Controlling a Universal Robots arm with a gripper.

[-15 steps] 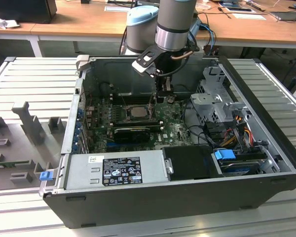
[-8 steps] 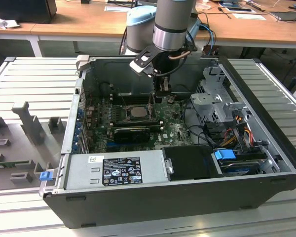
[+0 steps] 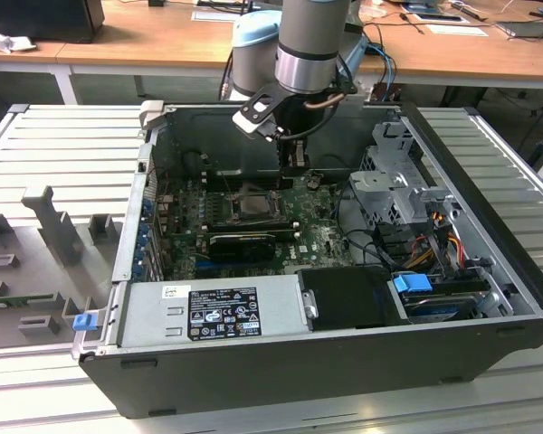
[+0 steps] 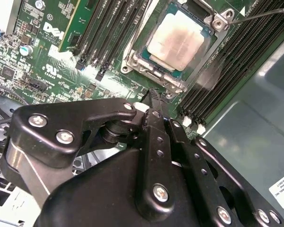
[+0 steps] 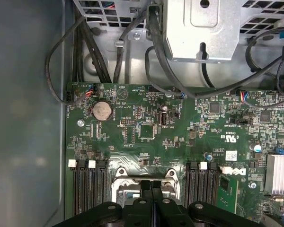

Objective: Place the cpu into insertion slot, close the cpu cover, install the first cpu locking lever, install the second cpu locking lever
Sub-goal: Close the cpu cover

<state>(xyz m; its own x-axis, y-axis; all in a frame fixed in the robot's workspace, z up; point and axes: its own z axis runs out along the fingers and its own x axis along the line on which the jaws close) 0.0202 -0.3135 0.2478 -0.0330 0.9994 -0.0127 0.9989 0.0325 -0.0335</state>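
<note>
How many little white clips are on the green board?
4 white clips: two on one side of the insertion slot, two on the other. The gripper may hide more.

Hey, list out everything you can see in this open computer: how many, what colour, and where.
computer case: one, black, open on the grey slatted bench
motherboard: one, green, inside the case
cpu: one, silvery grey, seated in the insertion slot
cpu cover: one, silvery, framing the cpu
memory slots: several, black, on both sides of the insertion slot
graphics card: one, black, beside the insertion slot
power supply: one, silvery, along the case's near wall in the exterior view
coin cell: one, silvery, on the motherboard
cables: several, black, off the motherboard's edge
gripper: one, black, shut, tip close beside the insertion slot
</note>
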